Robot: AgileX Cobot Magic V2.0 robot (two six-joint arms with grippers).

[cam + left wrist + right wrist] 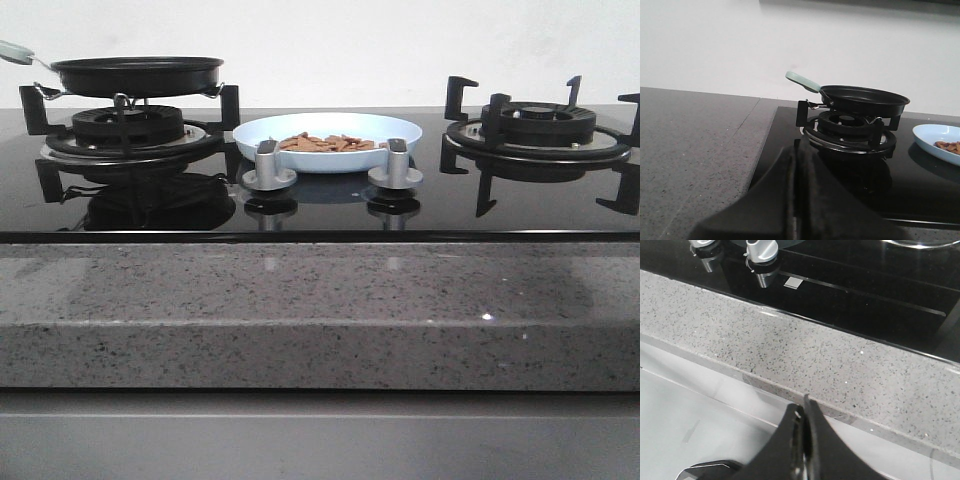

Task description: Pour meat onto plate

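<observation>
Counter: grey speckled stone ledge point(320, 290) runs across the front, nearest me, with the glossy black hob point(320, 215) behind it and a plain white wall at the back.
Right gripper point(804, 407): my right wrist view shows the fingers pressed together on nothing, hanging off the near edge of the ledge, well apart from the hob.
Left gripper point(796, 160): fingers also clenched flat against each other and empty, just short of the hob's left front, pointing at the left burner point(847, 132).
Knobs point(332, 170): two silver knobs stand just in front of the plate.
Plate point(328, 142): pale blue dish sitting flat on the glass between the two burners.
Meat point(328, 143): orange-brown slices lie heaped in the plate's middle; I see none on the glass.
Pan point(137, 75): black pan rests level on the left burner, its pale handle point(803, 81) sticking out to the left; from these angles I cannot tell whether anything is left inside.
Step, as I judge it: the pour looks finished, so doing it well now means keeping both arms clear, backing off low and slow, and not clipping the handle or knobs.
</observation>
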